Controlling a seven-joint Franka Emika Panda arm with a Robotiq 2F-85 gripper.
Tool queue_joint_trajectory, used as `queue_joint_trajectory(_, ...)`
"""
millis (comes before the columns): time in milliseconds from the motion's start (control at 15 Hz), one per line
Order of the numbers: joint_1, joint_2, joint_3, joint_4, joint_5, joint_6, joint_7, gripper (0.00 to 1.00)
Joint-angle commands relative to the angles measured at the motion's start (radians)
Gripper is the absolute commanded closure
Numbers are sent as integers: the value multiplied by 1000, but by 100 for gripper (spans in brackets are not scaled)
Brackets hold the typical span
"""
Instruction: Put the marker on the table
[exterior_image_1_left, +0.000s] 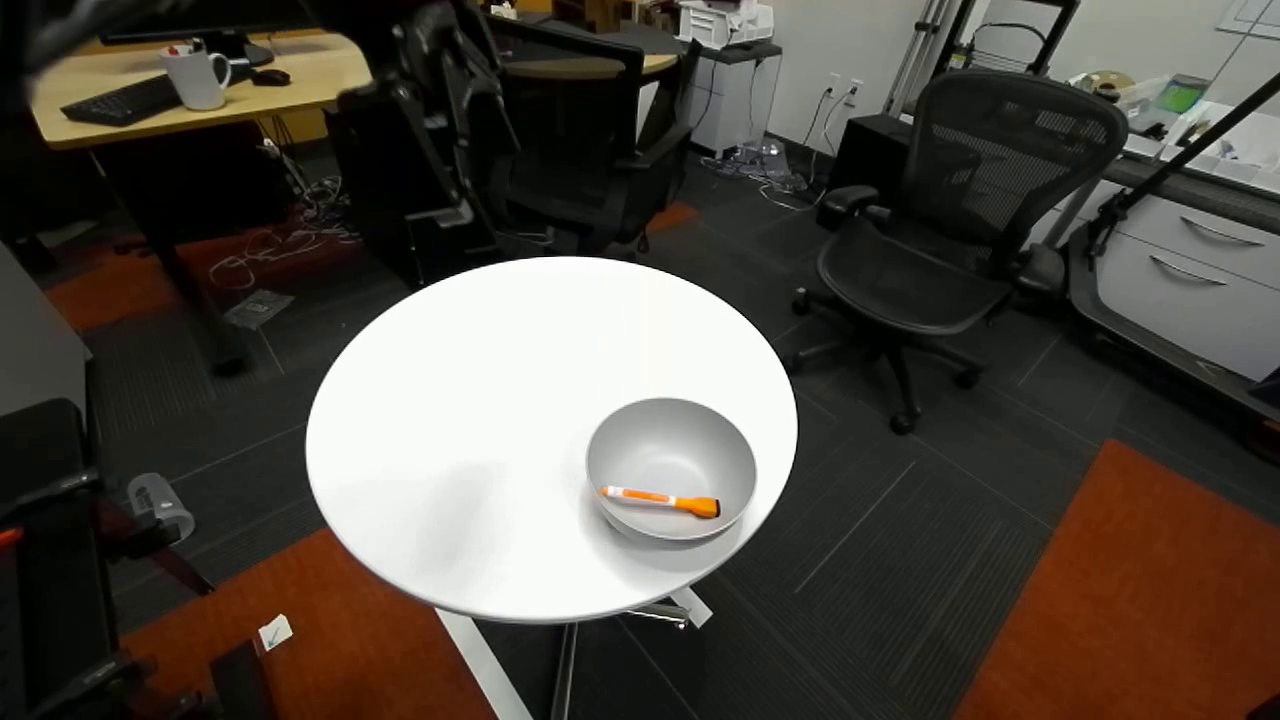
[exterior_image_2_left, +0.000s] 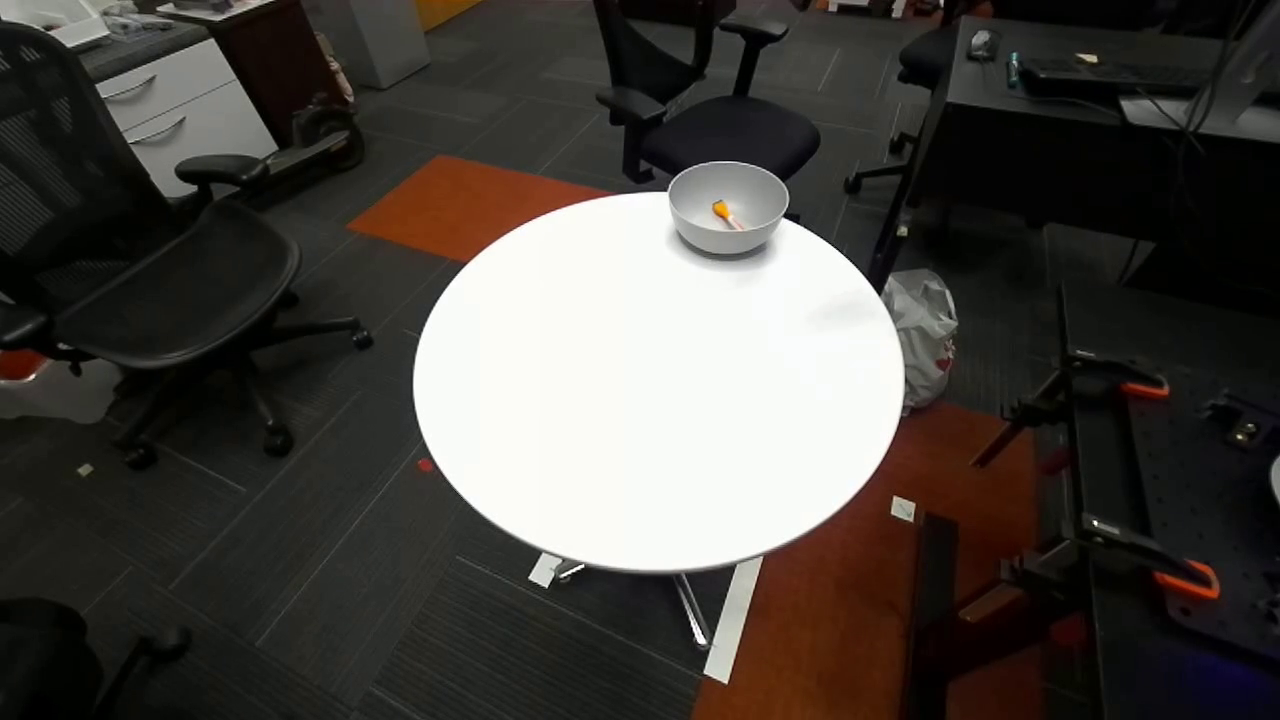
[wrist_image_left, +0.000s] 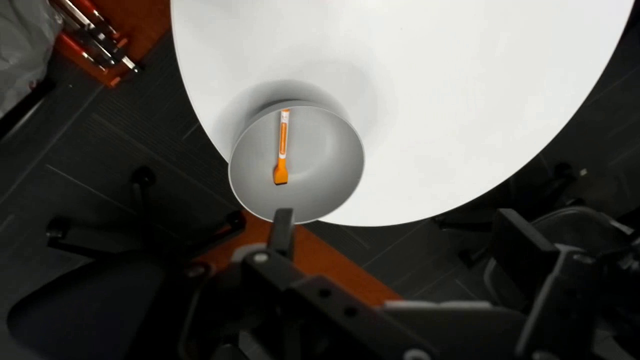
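Observation:
The marker (exterior_image_1_left: 660, 501) is a thin orange and white stick with a wider orange end tipped in black. It lies inside a grey bowl (exterior_image_1_left: 680, 450), and also shows in an exterior view (exterior_image_2_left: 724, 212) and in the wrist view (wrist_image_left: 283, 145). The bowl stands near the edge of the round white table (exterior_image_1_left: 500, 360), which also shows in an exterior view (exterior_image_2_left: 640, 390). My gripper (wrist_image_left: 399, 222) is open with nothing between its fingers. It is above the table's level and apart from the bowl; in an exterior view the gripper (exterior_image_1_left: 475, 175) is dark and partly blurred.
A black mesh chair (exterior_image_1_left: 960, 220) stands beside the table, and a dark chair (exterior_image_2_left: 715, 130) stands behind the bowl. A wooden desk (exterior_image_1_left: 330, 75) holds a white mug (exterior_image_1_left: 197, 80) and keyboard. A black bench with clamps (exterior_image_2_left: 1160, 480) stands near the table.

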Motion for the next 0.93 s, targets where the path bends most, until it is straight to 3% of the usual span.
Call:
queue_joint_trajectory(0,2,155,-6,102,-48,2,118,0)
queue_joint_trajectory(533,35,372,-97,218,-50,-23,205,0)
queue_joint_trajectory(867,45,381,-119,203,-28,-5,155,0)
